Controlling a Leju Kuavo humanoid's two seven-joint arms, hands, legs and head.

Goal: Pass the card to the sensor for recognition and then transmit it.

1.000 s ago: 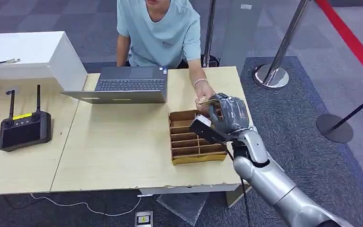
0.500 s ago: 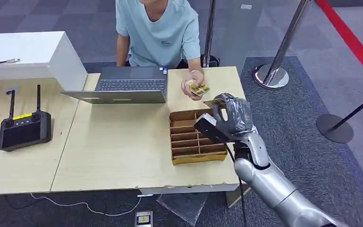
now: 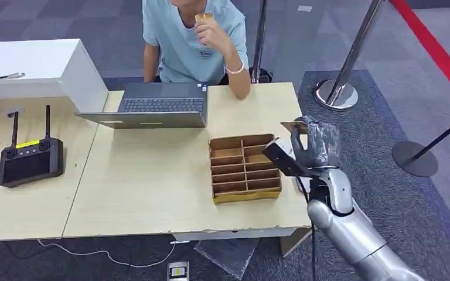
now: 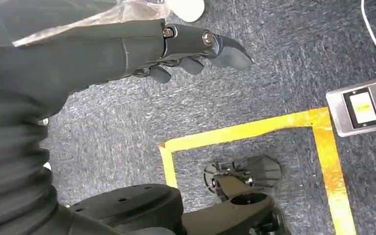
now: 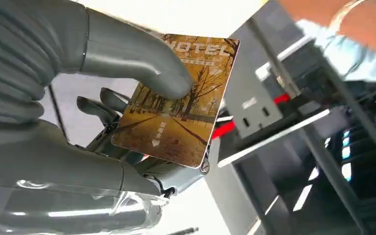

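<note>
While the right hand [image 3: 312, 146] is raised just off the table's [image 3: 152, 193] right edge, its fingers [image 5: 98, 105] and thumb pinch the card [image 5: 176, 98], a gold card printed with an autumn tree avenue and the word "HOTEL". From the head camera the card [image 3: 295, 125] appears edge-on at the top of the hand, level with the far half of the right edge and beside the cardboard divider tray [image 3: 245, 168]. That tray stands on the table close to its right edge and is split into small compartments. An open laptop [image 3: 155, 104] sits along the far edge, and a black controller with two antennas [image 3: 28, 157] lies near the left edge. A person in a light blue shirt [image 3: 194, 38] sits behind the far edge, one hand [image 3: 211, 30] lifted near the face and holding a small gold object [image 3: 204, 17]. The left hand [image 4: 176, 46] hangs over grey carpet marked with yellow tape [image 4: 254, 132]; its fingers are extended and hold nothing.
</note>
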